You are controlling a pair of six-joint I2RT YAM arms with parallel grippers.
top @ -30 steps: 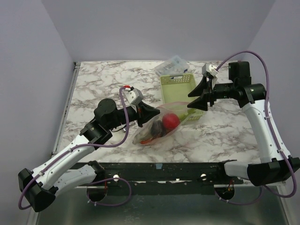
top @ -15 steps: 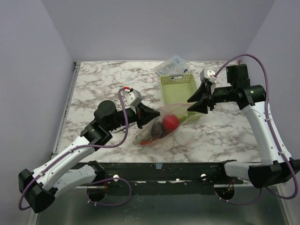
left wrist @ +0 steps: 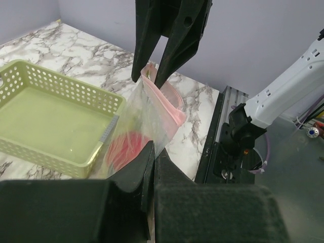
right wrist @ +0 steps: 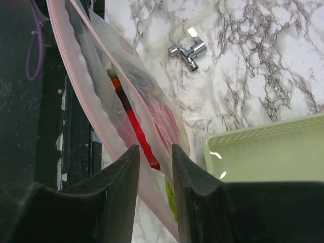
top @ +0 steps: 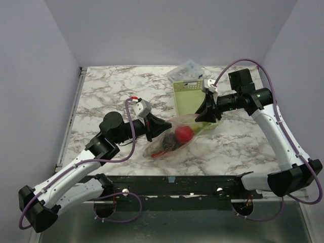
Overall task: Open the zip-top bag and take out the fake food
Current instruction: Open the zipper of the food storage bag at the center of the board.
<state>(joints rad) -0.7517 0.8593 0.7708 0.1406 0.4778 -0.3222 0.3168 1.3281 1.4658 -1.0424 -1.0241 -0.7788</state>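
**A:** Where's the zip-top bag (top: 169, 144)?

**B:** Mid-table (top: 111, 91), toward the front edge, just beside the near end of the green basket (top: 178, 98). The zip end is raised btwn the two arms and the rest sags onto the marble.

**A:** What's the left gripper (left wrist: 153, 150) doing?

**B:** It's at the bag's left side. Jaws are closed to a thin seam w/ the clear wall running down into it, so it has hold of the plastic below the pink strip.

**A:** And the right gripper (left wrist: 147, 80)?

**B:** It comes in from the opp. side, above the basket's near end. Its fingers (right wrist: 121, 187) are a narrow gap apart and straddle the zip edge. The pink strip and bag wall pass btwn them. No squeeze visible, so it's slightly parted w/ nothing gripped, afaict.

**A:** The fake food (top: 183, 133)?

**B:** All inside the bag. The red round fruit is uppermost, w/ darker pieces and an orange-red stick lower, toward the front. Can't tell if the zip is parted.

**A:** Anything else?

**B:** A clear box (top: 186, 70) behind the basket, at the table's far edge.
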